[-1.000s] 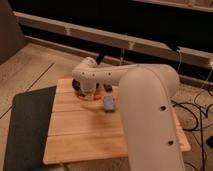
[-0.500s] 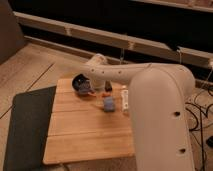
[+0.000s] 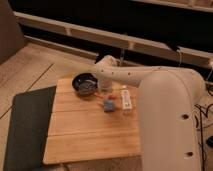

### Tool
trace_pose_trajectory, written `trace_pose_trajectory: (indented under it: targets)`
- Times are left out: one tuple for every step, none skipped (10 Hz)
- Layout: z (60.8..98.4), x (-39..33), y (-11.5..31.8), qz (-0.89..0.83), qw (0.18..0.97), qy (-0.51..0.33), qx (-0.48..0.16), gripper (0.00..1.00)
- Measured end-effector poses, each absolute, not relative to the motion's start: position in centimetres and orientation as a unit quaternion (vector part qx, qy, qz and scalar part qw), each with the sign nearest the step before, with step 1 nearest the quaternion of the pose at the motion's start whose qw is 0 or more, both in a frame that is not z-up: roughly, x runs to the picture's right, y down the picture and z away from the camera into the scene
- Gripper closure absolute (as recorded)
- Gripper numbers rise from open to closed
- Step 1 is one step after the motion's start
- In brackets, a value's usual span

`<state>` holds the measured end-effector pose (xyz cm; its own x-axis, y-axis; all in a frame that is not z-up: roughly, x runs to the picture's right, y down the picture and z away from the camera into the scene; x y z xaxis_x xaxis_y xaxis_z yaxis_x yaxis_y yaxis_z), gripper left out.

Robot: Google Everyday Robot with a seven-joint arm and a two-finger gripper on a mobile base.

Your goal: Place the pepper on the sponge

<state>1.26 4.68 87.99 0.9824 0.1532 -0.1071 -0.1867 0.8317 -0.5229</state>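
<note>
Over the last moments the arm has been swung a little to the right across the far part of the wooden table, so that the dark bowl is now seen whole at its left. The gripper is hung just above and behind the sponge, where earlier it was held nearer the bowl. The fingers are closed tight, and no change in them is noted across the three views; whether anything is pinched between them cannot be told, since the tips are lost in the shadow below the wrist. The pepper is made out only as a small red-orange fleck at the sponge's far edge, directly under the gripper (it may be carried, or it may be lying against the block; the contact cannot be settled). The sponge itself is seen lying flat near the middle of the table, just beside the white bar at its right. It is judged that the pepper has been brought to the sponge but is not shown resting plainly on top of it, so the task cannot be counted as done from this view
</note>
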Motion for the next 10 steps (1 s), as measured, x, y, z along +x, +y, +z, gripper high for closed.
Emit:
trace_pose_trajectory:
  targets:
    - [88.1,2.0,5.0,0.098,0.955,0.031,-0.278,1.0]
    - [88.2,2.3,5.3,0.105,0.954,0.031,-0.28,1.0]
    - [88.3,2.8,5.8,0.112,0.952,0.03,-0.283,1.0]
    - [88.6,3.1,6.2,0.117,0.951,0.028,-0.286,1.0]
    - [88.7,3.2,6.3,0.121,0.95,0.026,-0.287,0.99]
    - [88.9,3.2,6.4,0.126,0.949,0.022,-0.287,0.92]
    - [89.0,3.2,6.4,0.13,0.949,0.016,-0.286,0.78]
    - [89.1,3.1,6.4,0.131,0.949,0.013,-0.286,0.7]
    - [89.1,3.2,6.5,0.133,0.948,0.011,-0.287,0.6]
    - [89.2,3.2,6.8,0.134,0.947,0.011,-0.291,0.48]
